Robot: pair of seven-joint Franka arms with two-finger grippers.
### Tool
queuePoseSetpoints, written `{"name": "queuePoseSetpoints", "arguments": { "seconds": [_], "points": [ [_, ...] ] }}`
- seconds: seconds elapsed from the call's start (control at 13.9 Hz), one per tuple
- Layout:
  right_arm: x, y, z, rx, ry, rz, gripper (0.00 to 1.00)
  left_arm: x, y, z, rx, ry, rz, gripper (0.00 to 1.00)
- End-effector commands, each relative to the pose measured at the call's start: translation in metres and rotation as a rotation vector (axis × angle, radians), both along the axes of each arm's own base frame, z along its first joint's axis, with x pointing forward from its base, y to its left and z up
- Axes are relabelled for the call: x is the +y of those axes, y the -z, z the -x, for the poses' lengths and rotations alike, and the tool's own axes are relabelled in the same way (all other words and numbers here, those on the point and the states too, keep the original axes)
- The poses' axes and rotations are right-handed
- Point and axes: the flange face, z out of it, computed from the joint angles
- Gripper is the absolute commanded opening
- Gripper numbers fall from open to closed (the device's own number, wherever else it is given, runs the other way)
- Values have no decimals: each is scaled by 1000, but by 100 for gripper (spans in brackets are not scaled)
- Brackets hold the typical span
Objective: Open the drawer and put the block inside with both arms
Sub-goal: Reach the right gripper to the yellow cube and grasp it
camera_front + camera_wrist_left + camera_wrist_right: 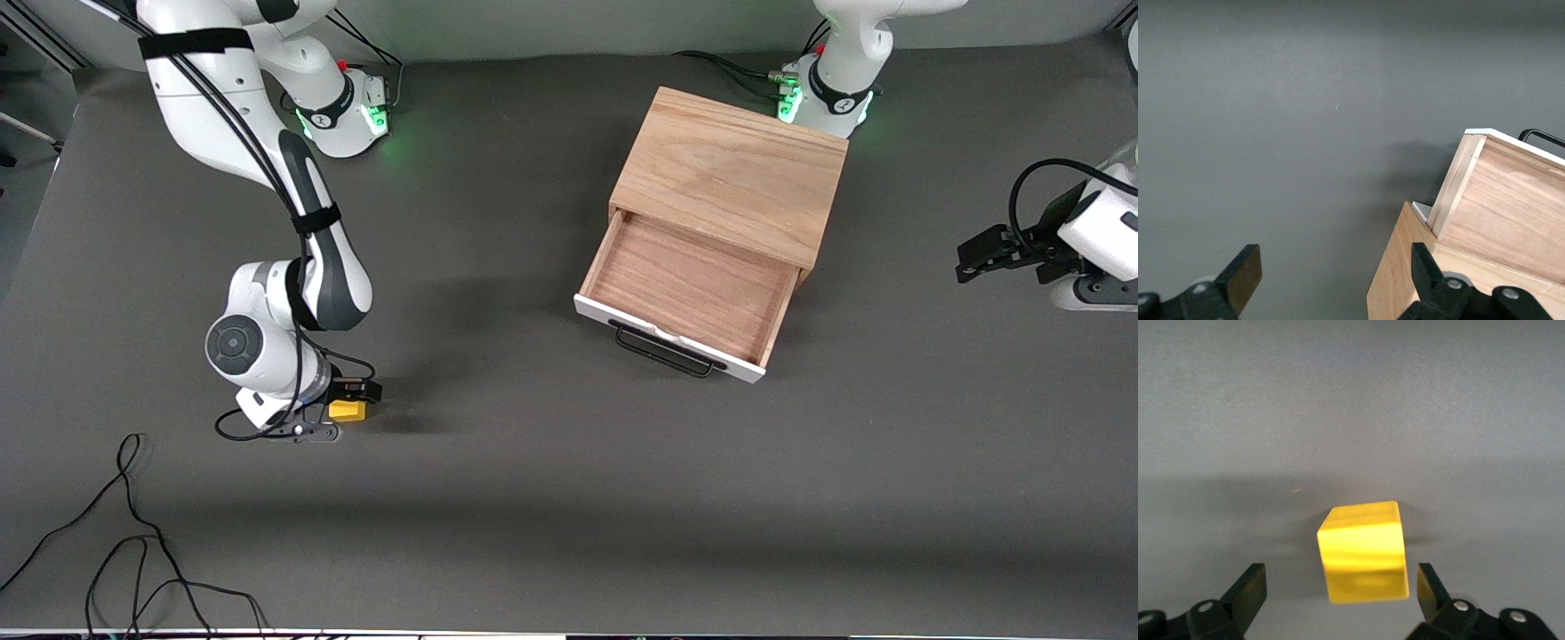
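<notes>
The yellow block (348, 411) (1365, 550) rests on the grey table toward the right arm's end. My right gripper (340, 412) (1340, 587) is low over it and open, one finger on each side, with a gap between each finger and the block. The drawer (685, 284) (1501, 200) is pulled out of the oak cabinet (733, 169) (1401, 280); its tray is bare and its black handle (662, 351) faces the front camera. My left gripper (982, 253) (1333, 267) waits in the air off the cabinet's side, at the left arm's end of the table, open and holding nothing.
Loose black cables (133, 551) lie on the table near the front camera at the right arm's end. The arm bases (351, 111) (822, 98) stand along the table's back edge, the cabinet close to the left arm's base.
</notes>
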Motion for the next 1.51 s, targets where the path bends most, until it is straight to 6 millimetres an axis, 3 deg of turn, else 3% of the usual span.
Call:
{"name": "queuePoseSetpoints", "arguments": {
  "seconds": [0.0, 0.07, 0.14, 0.29, 0.36, 0.5, 0.72, 1.01, 1.22, 1.29, 1.44],
  "points": [
    [-7, 7, -3, -9, -34, -4, 100, 0, -5, 7, 9, 13, 0, 100],
    [-10, 13, -2, -3, -33, 1, 100, -1, -4, 8, 13, 13, -2, 100],
    [-10, 13, -3, -3, -34, 2, 89, -1, -4, 7, 13, 13, -2, 100],
    [-8, 13, -2, -1, -35, 1, 45, -3, -3, 6, 13, 7, -5, 100],
    [-8, 11, -3, -2, -31, -1, 29, -4, -3, 6, 13, 7, -5, 100],
    [-7, 2, -6, -7, -25, -7, 9, -4, -3, 5, 12, 5, -7, 100],
    [7, -43, -18, 27, -16, -51, 9, -3, -3, 5, 8, 4, -11, 100],
    [49, -145, -38, 79, 42, -114, 9, -5, -4, 5, 2, 6, -12, 100],
    [118, -233, -34, 110, 145, -249, 9, -5, -4, 4, 2, 6, -12, 100],
    [137, -252, -30, 126, 195, -306, 9, -6, -5, 4, 1, 7, -12, 100],
    [199, -281, -9, 136, 245, -356, 9, -5, -5, 4, -1, 6, -12, 100]
  ]
}}
